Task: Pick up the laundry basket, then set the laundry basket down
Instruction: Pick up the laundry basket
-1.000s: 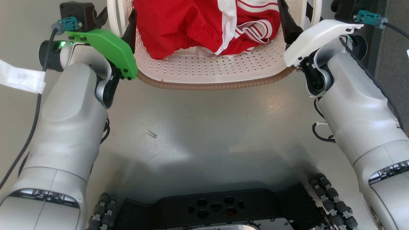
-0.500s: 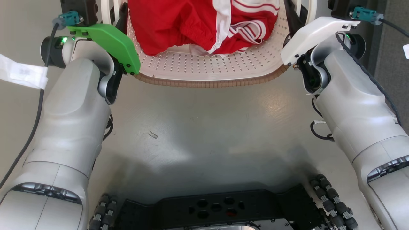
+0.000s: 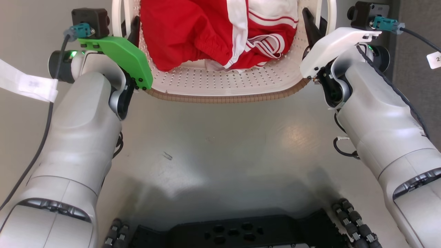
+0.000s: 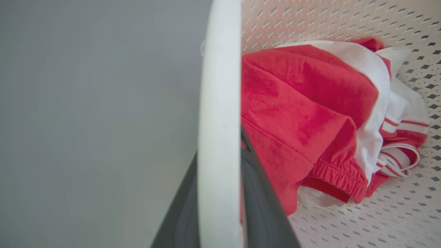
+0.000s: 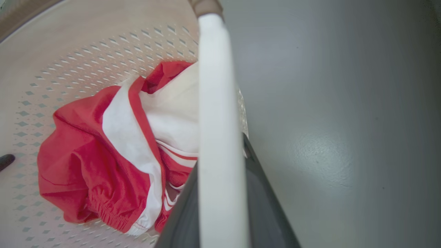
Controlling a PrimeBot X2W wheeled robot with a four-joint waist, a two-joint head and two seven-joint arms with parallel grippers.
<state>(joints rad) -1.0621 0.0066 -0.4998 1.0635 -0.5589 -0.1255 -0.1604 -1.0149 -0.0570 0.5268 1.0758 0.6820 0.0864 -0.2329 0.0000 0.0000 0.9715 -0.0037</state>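
The laundry basket (image 3: 224,81), cream-white with perforated walls and a brown woven rim, sits at the top of the head view between my two arms. Its left white handle (image 4: 220,69) runs between the dark fingers of my left gripper (image 4: 219,143), which is shut on it at the basket's left side (image 3: 135,29). My right gripper (image 5: 220,151) is shut on the right white handle (image 5: 212,69), at the basket's right side (image 3: 311,26). I cannot tell whether the basket's base touches the floor.
A red garment with white stripes (image 3: 193,31) lies bunched inside the basket. Grey floor (image 3: 220,137) stretches between the basket and my black wheeled base (image 3: 234,230). A darker strip runs along the far right.
The whole picture has shifted downward, so the camera has moved. The basket looks about the same size and about as far from my base. Both grippers have closed on the handles.
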